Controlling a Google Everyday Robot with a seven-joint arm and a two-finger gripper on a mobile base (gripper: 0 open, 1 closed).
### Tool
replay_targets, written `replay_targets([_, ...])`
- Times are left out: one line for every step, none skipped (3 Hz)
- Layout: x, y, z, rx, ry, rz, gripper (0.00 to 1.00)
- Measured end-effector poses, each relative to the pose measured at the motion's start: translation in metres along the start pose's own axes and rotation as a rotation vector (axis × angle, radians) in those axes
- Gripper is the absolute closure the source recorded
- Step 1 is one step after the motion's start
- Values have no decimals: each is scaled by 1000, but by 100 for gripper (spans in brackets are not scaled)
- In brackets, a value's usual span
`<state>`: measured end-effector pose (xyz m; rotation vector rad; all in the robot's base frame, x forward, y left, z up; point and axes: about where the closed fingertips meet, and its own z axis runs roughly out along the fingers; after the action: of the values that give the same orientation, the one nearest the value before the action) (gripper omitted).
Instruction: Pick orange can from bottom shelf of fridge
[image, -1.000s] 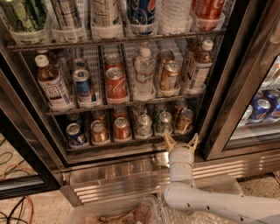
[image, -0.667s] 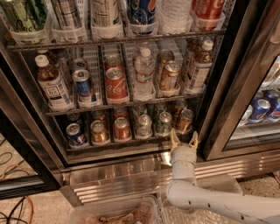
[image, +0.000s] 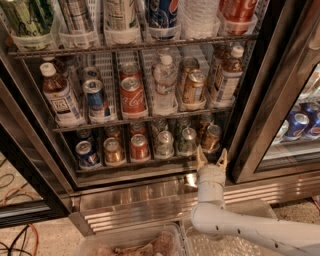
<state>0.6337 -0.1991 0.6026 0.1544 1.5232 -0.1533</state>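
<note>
The fridge (image: 252, 95) stands open, with a ribbed steel base (image: 150, 200). Its bottom shelf (image: 130, 168) holds a row of short cans in clear lanes. The orange can (image: 212, 138), coppery with a silver lid, stands upright at the right end of that row. My gripper (image: 211, 159) is open, fingers pointing level into the fridge, just below and in front of this can at the shelf's front edge. It is not touching the can. The white arm comes in from the lower right.
To the can's left stand two green cans (image: 187, 141), a redder-orange can (image: 139, 147), another coppery can (image: 113, 150) and a blue can (image: 86, 153). The rack above holds bottles and a Coke can (image: 131, 95). The dark door post (image: 260, 125) is right of the gripper. A clear bin (image: 135, 244) is below.
My gripper has moved slightly right, closer to the bottom shelf's front edge under the orange can. The cans have not moved.
</note>
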Motion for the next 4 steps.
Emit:
replay_targets([-6, 2, 5, -7, -14, -10, 36])
replay_targets([-12, 8, 11, -24, -21, -27, 38])
replay_targets([-13, 14, 16, -41, -16, -31, 39])
replay_targets([-13, 14, 21, -47, -10, -29, 39])
